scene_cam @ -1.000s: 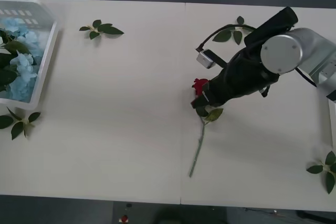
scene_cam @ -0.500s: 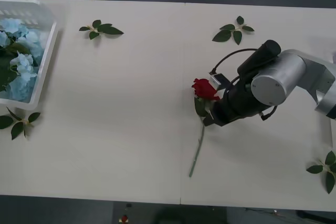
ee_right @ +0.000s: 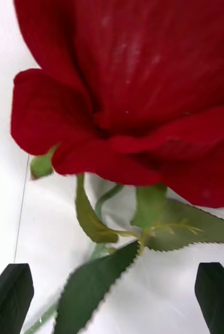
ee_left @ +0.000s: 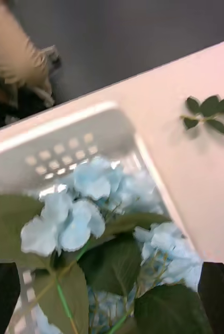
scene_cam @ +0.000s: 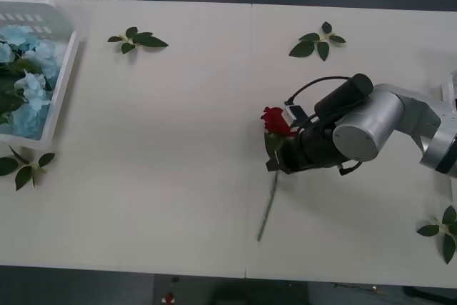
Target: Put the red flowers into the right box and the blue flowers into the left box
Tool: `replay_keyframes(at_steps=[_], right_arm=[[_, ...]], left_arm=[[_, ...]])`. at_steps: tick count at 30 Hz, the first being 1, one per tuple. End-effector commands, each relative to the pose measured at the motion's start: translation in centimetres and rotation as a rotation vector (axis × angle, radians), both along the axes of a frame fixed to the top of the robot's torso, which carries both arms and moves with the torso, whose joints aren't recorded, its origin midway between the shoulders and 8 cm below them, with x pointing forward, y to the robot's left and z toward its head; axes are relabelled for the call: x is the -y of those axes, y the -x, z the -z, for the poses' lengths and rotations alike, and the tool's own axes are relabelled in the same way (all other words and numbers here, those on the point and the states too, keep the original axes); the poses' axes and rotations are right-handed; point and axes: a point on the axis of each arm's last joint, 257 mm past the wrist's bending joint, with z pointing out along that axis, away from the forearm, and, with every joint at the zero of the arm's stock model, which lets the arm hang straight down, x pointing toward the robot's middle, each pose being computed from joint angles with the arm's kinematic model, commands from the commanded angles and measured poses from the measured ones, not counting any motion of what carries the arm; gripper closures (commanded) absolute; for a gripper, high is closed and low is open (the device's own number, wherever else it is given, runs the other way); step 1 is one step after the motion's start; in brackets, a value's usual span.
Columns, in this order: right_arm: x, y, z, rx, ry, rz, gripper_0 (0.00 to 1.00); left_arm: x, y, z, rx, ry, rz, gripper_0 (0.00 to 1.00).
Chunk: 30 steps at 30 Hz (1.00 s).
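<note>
Several blue flowers (scene_cam: 28,91) fill the left box (scene_cam: 66,69).

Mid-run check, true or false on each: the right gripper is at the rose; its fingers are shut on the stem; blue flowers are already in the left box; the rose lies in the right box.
1. The right gripper is at the red rose. True.
2. Its fingers are shut on the stem. False: they stand apart, the rose's leaves between them.
3. Blue flowers lie in the left box. True.
4. The rose lies in the right box. False: it lies on the table.
</note>
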Motion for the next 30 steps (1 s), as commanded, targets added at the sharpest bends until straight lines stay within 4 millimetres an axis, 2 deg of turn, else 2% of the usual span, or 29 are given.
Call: replay_keyframes(at_steps=[1, 4, 5, 6, 9, 11, 13, 15, 17, 18, 23, 26, 30], right_arm=[[-2.3, -1.0, -0.3, 0.008, -0.061, 0.046, 0.09], [-2.9, -1.4, 0.2, 0.011, -0.070, 0.052, 0.09], [-3.0, -1.5, 0.4, 0.012, -0.072, 0.053, 0.09], [-3.3, -1.6, 0.6, 0.012, -0.075, 0.054, 0.09], [-3.6, -2.0, 1.0, 0.017, -0.079, 0.060, 0.17], [-3.6, -2.2, 1.3, 0.023, -0.075, 0.057, 0.36], [-3.8, -2.2, 1.6, 0.031, -0.075, 0.050, 0.61], [-3.7, -2.2, 1.8, 0.033, -0.075, 0.051, 0.76], [-3.6, -2.3, 2.1, 0.040, -0.074, 0.049, 0.99], [-3.6, -2.4, 2.2, 0.042, -0.074, 0.049, 1.00], [-3.1, -2.6, 2.4, 0.050, -0.063, 0.046, 1.00], [-3.0, -2.9, 2.2, 0.056, -0.063, 0.046, 1.00], [-2.3, -4.0, 0.4, 0.082, -0.082, 0.061, 1.00]], left_arm=[[5.0, 0.0, -4.7, 0.066, 0.095, 0.099, 0.00], [10.5, 0.4, -3.9, 0.083, 0.181, 0.210, 0.00], [11.5, 0.5, -3.4, 0.084, 0.195, 0.227, 0.00], [13.6, 0.7, -2.4, 0.094, 0.216, 0.261, 0.00], [18.3, 1.6, 0.3, 0.113, 0.256, 0.322, 0.00], [21.6, 2.9, 2.5, 0.115, 0.271, 0.370, 0.00], [25.0, 4.4, 4.8, 0.119, 0.269, 0.414, 0.00], [26.9, 5.3, 5.9, 0.127, 0.278, 0.435, 0.00], [29.7, 6.5, 6.9, 0.141, 0.288, 0.469, 0.00], [30.4, 6.8, 7.1, 0.143, 0.288, 0.478, 0.00], [36.5, 10.2, 7.9, 0.144, 0.337, 0.619, 0.00], [38.6, 11.6, 8.6, 0.153, 0.338, 0.694, 0.00], [41.3, 13.5, 9.7, 0.176, 0.335, 0.782, 0.00]])
